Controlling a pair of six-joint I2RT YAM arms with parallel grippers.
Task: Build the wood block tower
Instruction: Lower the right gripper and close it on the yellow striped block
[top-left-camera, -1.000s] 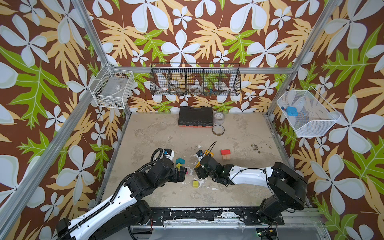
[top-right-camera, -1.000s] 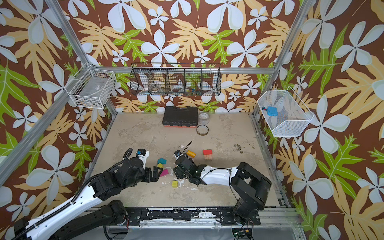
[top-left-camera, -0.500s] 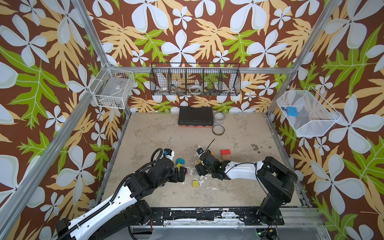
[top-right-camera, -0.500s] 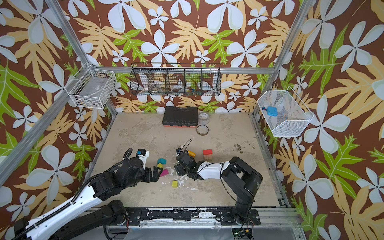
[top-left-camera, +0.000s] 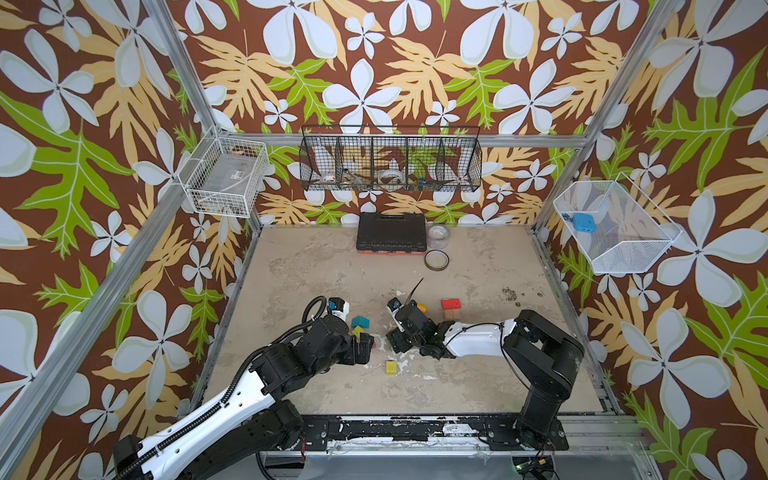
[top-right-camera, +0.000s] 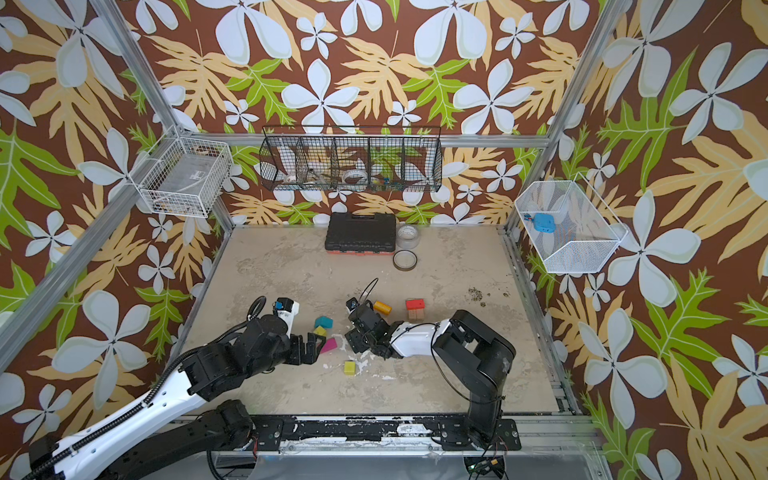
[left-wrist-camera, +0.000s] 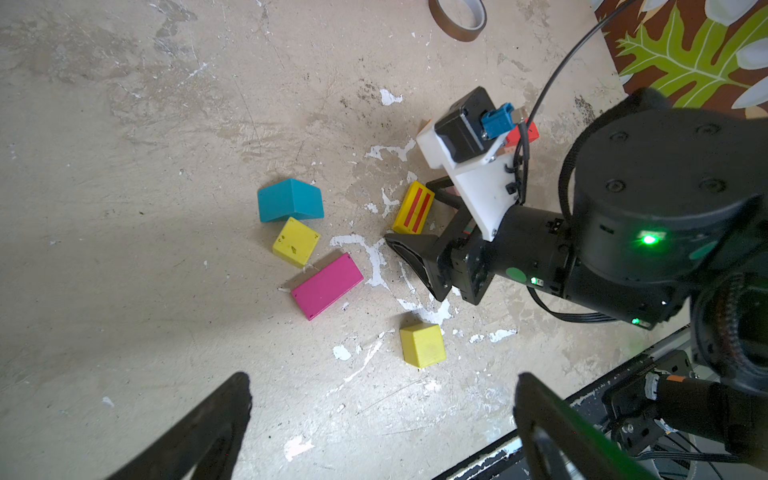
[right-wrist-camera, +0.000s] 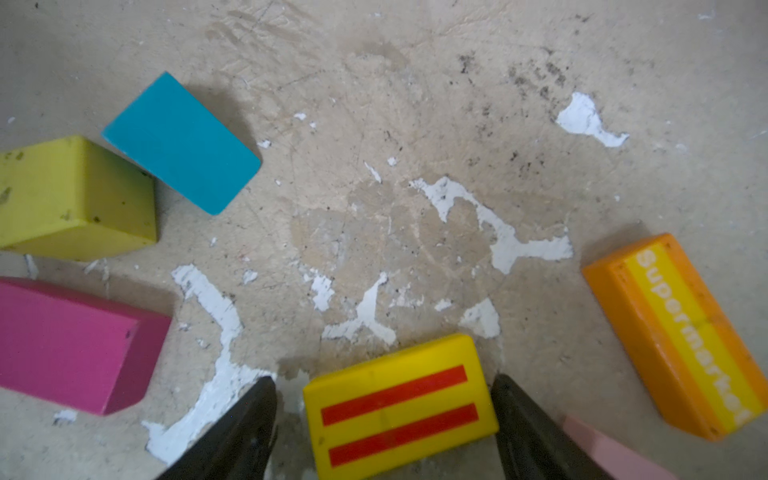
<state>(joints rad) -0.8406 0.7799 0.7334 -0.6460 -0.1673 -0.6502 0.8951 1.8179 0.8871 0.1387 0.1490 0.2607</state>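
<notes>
the right gripper (right-wrist-camera: 382, 380) is held part open and empty, its jaws set either side of the yellow red-striped block (right-wrist-camera: 399, 403) lying flat on the table (right-wrist-camera: 374, 124), one finger (right-wrist-camera: 528, 424) almost touching it and a gap left at the other, so the block could be twisted or squeezed out forward as the jaws are closed. a pale pink block (right-wrist-camera: 602, 449) lies just outside that same finger and could be caught too; the left gripper (left-wrist-camera: 382, 415) is seen wide open, nothing held, a yellow-green cube (left-wrist-camera: 422, 345) just ahead of it
</notes>
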